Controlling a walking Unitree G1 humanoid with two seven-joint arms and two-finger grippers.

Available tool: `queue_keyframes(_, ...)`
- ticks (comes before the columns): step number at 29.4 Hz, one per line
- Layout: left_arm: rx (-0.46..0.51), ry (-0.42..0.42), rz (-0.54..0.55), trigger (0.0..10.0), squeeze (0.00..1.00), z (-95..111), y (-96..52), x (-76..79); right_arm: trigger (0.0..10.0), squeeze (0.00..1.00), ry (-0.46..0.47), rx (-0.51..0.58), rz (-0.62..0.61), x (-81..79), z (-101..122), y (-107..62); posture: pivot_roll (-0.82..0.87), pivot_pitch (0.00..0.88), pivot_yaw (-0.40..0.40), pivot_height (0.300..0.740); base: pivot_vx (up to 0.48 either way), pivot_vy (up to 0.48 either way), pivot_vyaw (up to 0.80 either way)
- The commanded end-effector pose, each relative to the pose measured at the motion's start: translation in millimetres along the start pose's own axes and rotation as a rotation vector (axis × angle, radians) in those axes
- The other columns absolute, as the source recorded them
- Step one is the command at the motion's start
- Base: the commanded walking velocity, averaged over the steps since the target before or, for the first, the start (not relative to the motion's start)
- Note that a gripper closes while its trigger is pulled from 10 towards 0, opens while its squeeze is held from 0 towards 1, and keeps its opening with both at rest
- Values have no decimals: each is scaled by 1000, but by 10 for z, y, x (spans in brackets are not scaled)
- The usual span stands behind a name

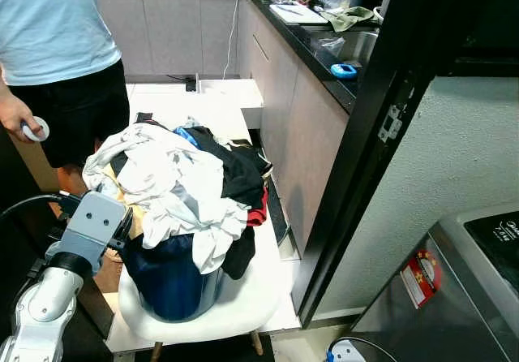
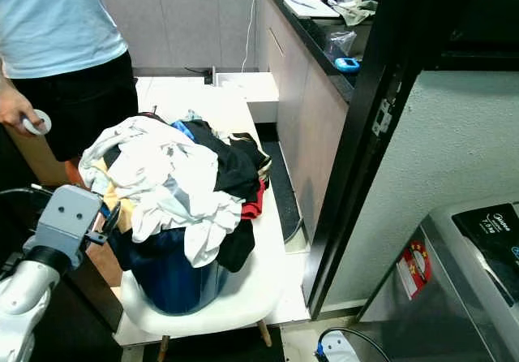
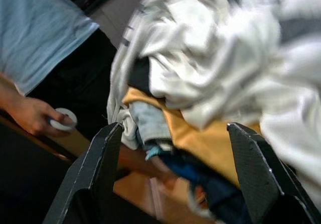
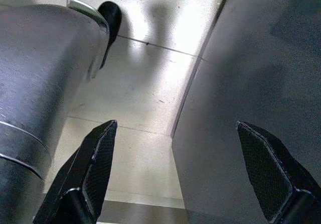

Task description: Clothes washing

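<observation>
heaped mixed clothes [image 1: 182,183], blue basket [image 1: 170,281]

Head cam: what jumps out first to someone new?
The heaped pile of clothes overflowing a blue laundry basket on a white chair, centre frame. The left gripper, open, reaches toward the pile's side. A person stands behind, and a washing machine sits lower right.

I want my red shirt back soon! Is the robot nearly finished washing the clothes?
Not nearly. Nothing looks washed yet: the clothes are heaped high in the blue basket on the white chair. The left gripper is open, right beside the pile, holding nothing. The right gripper hangs open over the floor. Everything must still go into the washing machine.
</observation>
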State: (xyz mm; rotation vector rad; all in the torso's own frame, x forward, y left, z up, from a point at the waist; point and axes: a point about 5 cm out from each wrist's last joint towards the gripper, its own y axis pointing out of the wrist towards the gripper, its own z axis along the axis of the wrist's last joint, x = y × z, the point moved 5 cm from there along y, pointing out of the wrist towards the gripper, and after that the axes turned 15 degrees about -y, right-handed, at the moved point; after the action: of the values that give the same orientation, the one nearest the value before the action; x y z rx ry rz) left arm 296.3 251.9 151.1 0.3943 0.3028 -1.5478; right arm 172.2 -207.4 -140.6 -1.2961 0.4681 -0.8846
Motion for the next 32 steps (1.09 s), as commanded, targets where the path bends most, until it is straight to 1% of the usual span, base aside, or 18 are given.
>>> queue_keyframes(1,-33,57,-27,10000,0,-84,-23,17,10000,0,-11,-10,-6,13,-34,-4,40,0,-95,740,0,0,0)
queue_keyframes(4,-5,69,-12,10000,0,-12,-13,-40,10000,0,-14,-12,-7,17,-39,-4,41,0,-97,740,0,0,0)
queue_keyframes(5,40,56,-18,10000,0,89,29,-19,10000,0,-22,-16,-6,16,-47,-5,44,0,-100,740,0,0,0)
queue_keyframes(9,84,37,-41,10000,0,180,74,56,10000,0,-26,-18,-5,13,-52,-4,44,0,-100,740,0,0,0)
queue_keyframes(11,84,37,-41,10000,0,180,74,56,10000,0,-26,-18,-5,13,-52,-4,44,0,-100,740,0,0,0)
queue_keyframes(12,110,2,-70,10000,0,231,95,139,10000,0,-26,-18,-6,12,-53,-4,44,0,-100,740,0,0,0)
queue_keyframes(13,110,2,-70,10000,0,231,95,139,10000,0,-26,-18,-6,12,-53,-4,44,0,-100,740,0,0,0)
queue_keyframes(14,132,-30,-124,10000,0,272,113,279,10000,0,-24,-18,-6,11,-54,-4,44,0,-100,740,0,0,0)
queue_keyframes(15,132,-30,-124,10000,0,272,113,279,10000,0,-24,-18,-6,11,-54,-4,44,0,-100,740,0,0,0)
queue_keyframes(16,150,-51,-172,10000,0,306,125,398,10000,0,-21,-18,-7,12,-53,-4,32,0,-94,740,0,0,0)
queue_keyframes(19,150,-51,-172,10000,0,306,125,398,10000,0,-21,-18,-7,12,-53,-4,32,0,-94,740,0,0,0)
queue_keyframes(20,166,-68,-223,10000,0,335,129,521,10000,0,-18,-18,-8,12,-59,-4,26,0,-92,740,0,0,0)
queue_keyframes(22,166,-68,-223,10000,0,335,129,521,10000,0,-18,-18,-8,12,-59,-4,26,0,-92,740,0,0,0)
queue_keyframes(23,180,-83,-268,10000,0,359,130,628,10000,0,-15,-20,-8,8,-72,-4,26,0,-92,740,0,0,0)
queue_keyframes(25,180,-83,-268,10000,0,359,130,628,10000,0,-15,-20,-8,8,-72,-4,26,0,-92,740,0,0,0)
queue_keyframes(26,186,-96,-303,10000,0,368,130,721,10000,0,-13,-22,-8,7,-81,-4,25,0,-92,740,0,0,0)
queue_keyframes(28,175,-107,-334,10000,0,333,123,827,10000,0,-9,-24,-9,7,-91,-5,21,0,-90,740,0,0,0)
queue_keyframes(32,150,-100,-341,10000,0,269,106,858,10000,0,-8,-24,-10,10,-93,-6,23,0,-92,740,0,0,0)
